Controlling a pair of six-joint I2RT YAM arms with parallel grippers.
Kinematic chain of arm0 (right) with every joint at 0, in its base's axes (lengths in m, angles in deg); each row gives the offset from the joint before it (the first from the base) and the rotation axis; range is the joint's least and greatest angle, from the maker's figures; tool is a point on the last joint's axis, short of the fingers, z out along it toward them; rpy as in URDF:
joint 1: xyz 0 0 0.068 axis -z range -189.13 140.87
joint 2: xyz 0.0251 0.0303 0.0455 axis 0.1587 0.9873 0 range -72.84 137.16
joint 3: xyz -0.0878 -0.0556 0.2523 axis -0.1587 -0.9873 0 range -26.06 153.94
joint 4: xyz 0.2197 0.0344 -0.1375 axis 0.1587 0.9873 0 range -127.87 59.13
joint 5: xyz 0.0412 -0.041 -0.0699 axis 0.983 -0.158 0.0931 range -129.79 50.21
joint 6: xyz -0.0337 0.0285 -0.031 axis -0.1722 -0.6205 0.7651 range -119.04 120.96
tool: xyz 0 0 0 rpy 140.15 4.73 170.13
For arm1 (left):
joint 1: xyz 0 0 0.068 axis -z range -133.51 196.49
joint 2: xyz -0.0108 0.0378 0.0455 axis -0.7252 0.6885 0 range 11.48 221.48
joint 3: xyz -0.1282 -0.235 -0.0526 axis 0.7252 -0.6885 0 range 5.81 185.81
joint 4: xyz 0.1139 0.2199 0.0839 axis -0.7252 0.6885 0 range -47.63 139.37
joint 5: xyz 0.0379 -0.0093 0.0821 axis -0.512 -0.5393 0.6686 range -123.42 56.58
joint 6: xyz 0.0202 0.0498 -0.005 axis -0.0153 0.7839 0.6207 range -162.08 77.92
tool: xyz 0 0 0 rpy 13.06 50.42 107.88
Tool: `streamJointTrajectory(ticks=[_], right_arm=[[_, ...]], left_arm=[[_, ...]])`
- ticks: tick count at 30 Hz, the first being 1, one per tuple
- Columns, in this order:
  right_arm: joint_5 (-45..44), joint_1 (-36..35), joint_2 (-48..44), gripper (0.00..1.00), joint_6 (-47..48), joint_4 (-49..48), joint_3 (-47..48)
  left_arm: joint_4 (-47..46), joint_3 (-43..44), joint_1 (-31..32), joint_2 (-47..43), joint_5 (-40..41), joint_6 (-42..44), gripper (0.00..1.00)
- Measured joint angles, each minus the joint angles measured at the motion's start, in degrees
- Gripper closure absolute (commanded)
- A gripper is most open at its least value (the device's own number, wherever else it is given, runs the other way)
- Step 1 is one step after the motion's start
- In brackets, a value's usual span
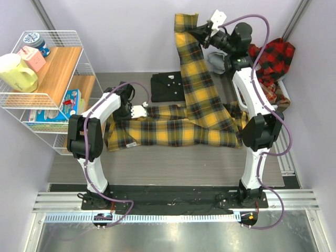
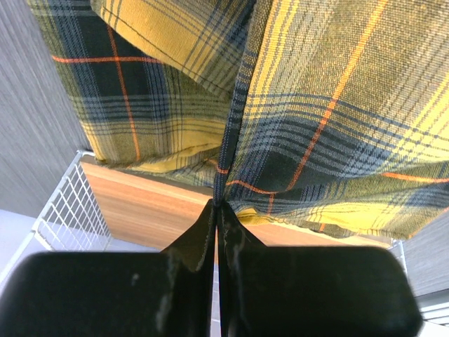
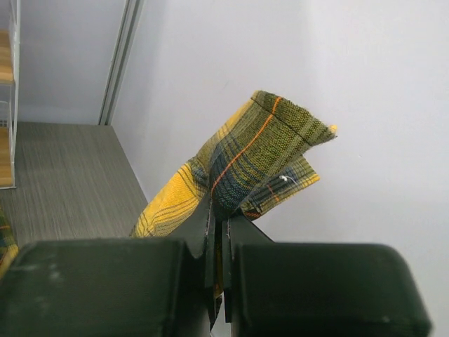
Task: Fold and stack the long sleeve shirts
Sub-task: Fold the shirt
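Table: a grey-topped table (image 1: 173,165) carries the clothes, with both arms bolted at its near edge.
Yellow plaid shirt: the yellow plaid shirt (image 1: 157,134) lies across the middle of the table, its body stretched from left to right in a rumpled band.
Sleeve: one long sleeve (image 1: 194,73) rises from the right part of the body. It is lifted clear of the table and slants up over the far edge.
Left pincer: the left pincer (image 1: 140,111) is low over the left part of the shirt, at its far hem. In the left wrist view the pincer (image 2: 216,210) has its two fingers pressed together on a fold of the plaid cloth (image 2: 337,105), which hangs bunched from the tips.
Right pincer: the right pincer (image 1: 202,32) is raised high above the far edge, right of centre. In the right wrist view the pincer (image 3: 219,210) has its fingers closed on the end of the sleeve (image 3: 245,161), and the cuff sticks out beyond the tips against the wall.
Black shirt: the black shirt (image 1: 167,86) lies folded flat in the middle of the table toward the far edge. It sits just beyond the yellow body, with the lifted sleeve passing over its right side.
Red plaid shirt: the red plaid shirt (image 1: 273,58) sits in a heap at the far right corner, behind the right arm.
Wire shelf: a white wire shelf (image 1: 60,68) with wooden boards stands off the left edge. It holds a pale yellow mug (image 1: 18,73) and a few small boxes.
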Motion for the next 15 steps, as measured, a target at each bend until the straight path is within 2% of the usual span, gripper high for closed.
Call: streamJointTrajectory(ticks=[9, 12, 13, 15], right_arm=[[-1.73, -1.05, -0.81, 0.99, 3.06, -2.97, -10.56], [-2.71, -1.01, -1.55, 0.99, 3.98, -3.21, -16.06], [-3.06, -1.01, -1.68, 0.99, 4.07, -3.28, -17.64], [-3.50, -0.94, -2.19, 0.99, 4.04, -2.86, -20.39]], left_arm=[[-2.40, 0.04, -0.57, 2.95, 0.61, -1.49, 0.98], [-2.51, 0.81, -1.11, 4.13, 0.39, -3.13, 0.90], [-2.38, 1.38, -1.33, 4.48, 0.17, -3.89, 0.80], [-2.49, 2.99, -2.05, 4.83, -0.46, -6.03, 0.68]])
